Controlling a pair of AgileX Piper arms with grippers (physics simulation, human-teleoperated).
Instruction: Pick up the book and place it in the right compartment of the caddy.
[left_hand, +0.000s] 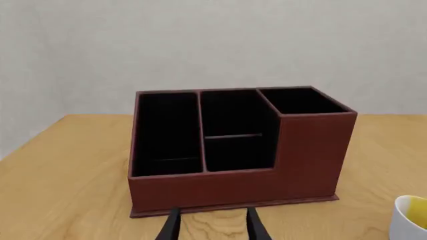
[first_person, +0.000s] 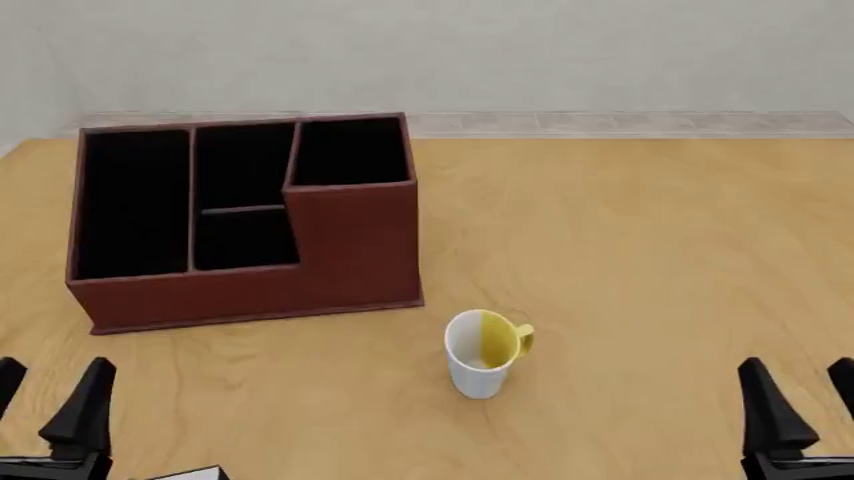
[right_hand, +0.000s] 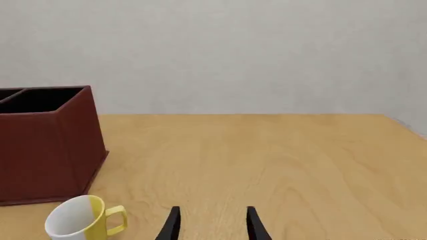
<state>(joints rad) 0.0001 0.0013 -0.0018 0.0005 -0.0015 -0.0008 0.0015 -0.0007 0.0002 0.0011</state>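
Wooden bench (first_person: 641, 260), bare over the right half, grey wall behind. Reddish-brown caddy (first_person: 354, 250) on the bench's left-far part, four black-lined sections, all showing only black lining. Right compartment (first_person: 350, 150) tallest, at the caddy's right end, stepped above the rest; long narrow section at the left end, two small ones between.

White mug (first_person: 478, 355) with yellow inside and yellow handle, upright, near the caddy's front right corner but apart from it, between the two arms and nearer the caddy than either.

Left gripper (first_person: 51, 400) at the near left edge, fingers (left_hand: 172, 226) spread, nothing between, pointed at the caddy's front wall, apart from it. Right gripper (first_person: 805, 400) at the near right edge, fingers (right_hand: 172, 225) spread, nothing held, over bare bench, mug off to its left.

Book (first_person: 187, 473): only a pale corner sliver at the near edge just right of the left gripper, probably it, cannot confirm; well apart from the caddy.
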